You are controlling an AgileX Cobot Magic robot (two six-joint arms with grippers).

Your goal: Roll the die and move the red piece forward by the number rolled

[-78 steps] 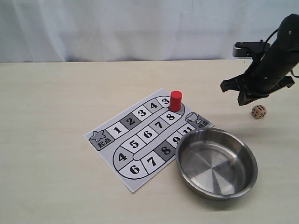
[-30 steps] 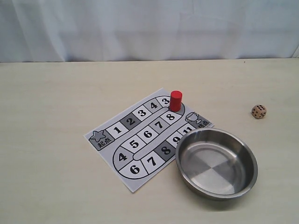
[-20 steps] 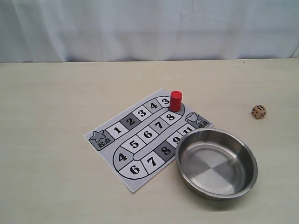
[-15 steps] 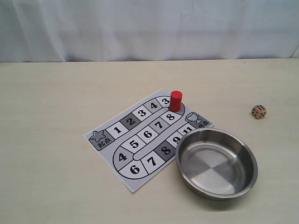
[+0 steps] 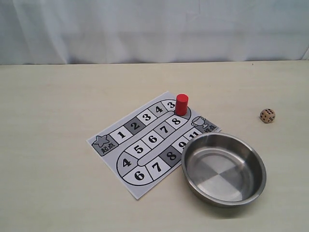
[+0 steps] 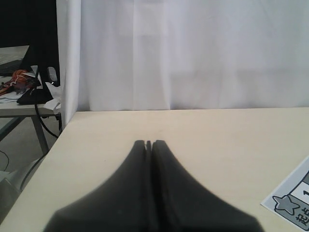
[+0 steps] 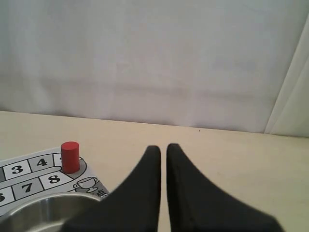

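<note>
A white curtain (image 5: 145, 29) closes off the far side, and a pale bench (image 5: 58, 121) carries everything. The die (image 5: 267, 115) lies on bare bench at the right, beyond the steel bowl (image 5: 223, 169) and apart from it. The red piece (image 5: 181, 104) stands upright at the far bend of the printed board (image 5: 126, 180), beside square 3. Neither arm is seen in the exterior view. The left tool (image 6: 148, 143) is pressed fully together on nothing. The right tool (image 7: 163, 147) is drawn in to a thin slit, also empty.

The die is judged light, rigid and round-cornered. It is best taken across two opposite flat faces, since a corner grip would likely let it squirt out. It can be dropped into the bowl without harm. The red piece is judged light, hard and smooth. Being taller than wide, it would be tipped easily, so it should be pinched across its round side near mid-height and lifted straight up
</note>
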